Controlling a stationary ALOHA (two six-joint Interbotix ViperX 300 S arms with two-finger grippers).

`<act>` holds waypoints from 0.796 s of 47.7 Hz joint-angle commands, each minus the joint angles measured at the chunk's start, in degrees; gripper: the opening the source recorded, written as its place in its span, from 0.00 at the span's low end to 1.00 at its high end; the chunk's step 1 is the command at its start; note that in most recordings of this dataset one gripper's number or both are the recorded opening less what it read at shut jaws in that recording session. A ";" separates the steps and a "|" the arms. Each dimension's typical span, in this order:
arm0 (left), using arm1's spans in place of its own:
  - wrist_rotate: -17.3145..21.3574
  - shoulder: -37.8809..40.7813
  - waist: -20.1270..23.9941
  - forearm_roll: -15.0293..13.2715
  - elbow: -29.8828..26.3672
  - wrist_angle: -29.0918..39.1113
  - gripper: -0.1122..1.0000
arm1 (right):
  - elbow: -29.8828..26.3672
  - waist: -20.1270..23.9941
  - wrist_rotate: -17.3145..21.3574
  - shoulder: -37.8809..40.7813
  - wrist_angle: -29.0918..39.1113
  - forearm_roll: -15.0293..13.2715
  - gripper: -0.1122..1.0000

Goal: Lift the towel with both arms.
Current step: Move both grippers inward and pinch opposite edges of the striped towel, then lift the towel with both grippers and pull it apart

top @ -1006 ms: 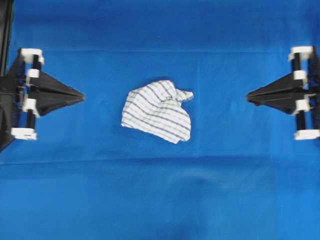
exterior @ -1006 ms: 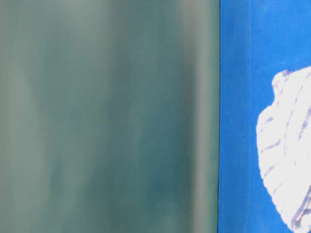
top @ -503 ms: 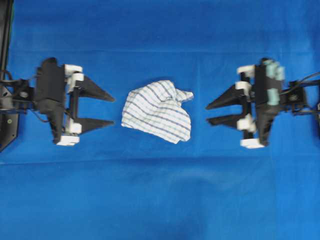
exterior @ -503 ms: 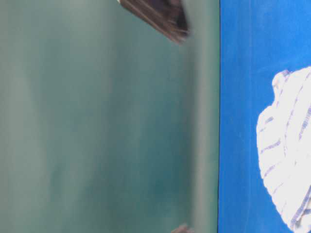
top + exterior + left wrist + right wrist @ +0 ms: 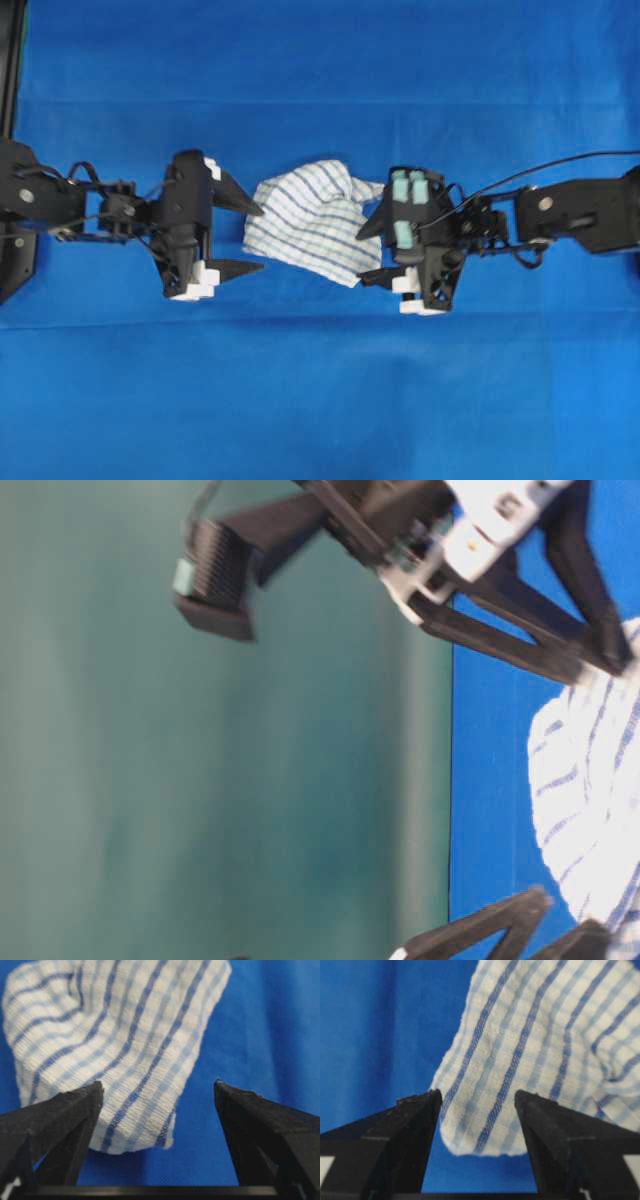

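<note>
The towel (image 5: 315, 222), white with blue and grey-green stripes, lies crumpled on the blue table cloth (image 5: 320, 400). My left gripper (image 5: 258, 238) stands open at its left edge, one fingertip touching or just over the cloth's upper left border. In the left wrist view the towel (image 5: 125, 1035) has a corner lying between the spread fingers (image 5: 65, 1115) of the left gripper (image 5: 159, 1084). My right gripper (image 5: 362, 257) is open at the towel's right side. In the right wrist view the right gripper (image 5: 477, 1093) straddles a rounded edge of the towel (image 5: 545, 1035). Neither grips it.
The blue table cloth covers the whole work surface around the towel. The table-level view shows the towel (image 5: 590, 800) at the right, black fingers above and below it, and a blurred green backdrop (image 5: 200, 780). A cable (image 5: 540, 165) runs along the right arm.
Both arms have come in from the table's sides to the towel's two edges. Both grippers went from shut to open. The towel has not moved.
</note>
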 commanded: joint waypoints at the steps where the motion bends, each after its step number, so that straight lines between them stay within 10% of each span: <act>1: 0.00 1.93 0.00 -0.09 -1.14 -2.02 0.87 | -1.93 0.26 0.09 0.97 -0.18 0.00 0.68; 17: 0.00 7.56 0.26 -0.09 -3.25 -2.37 0.84 | -3.60 0.35 0.18 4.48 1.05 0.00 0.67; 25: 0.09 7.47 0.44 -0.09 -3.34 -1.67 0.60 | -3.69 0.26 0.09 4.48 1.32 -0.09 0.64; 33: 0.09 7.29 0.35 -0.09 -3.34 -0.79 0.20 | -3.69 0.35 0.00 4.31 1.76 -0.09 0.29; 38: 0.00 6.77 0.35 -0.09 -3.52 -0.26 0.14 | -3.69 0.26 0.00 3.43 3.08 0.00 0.14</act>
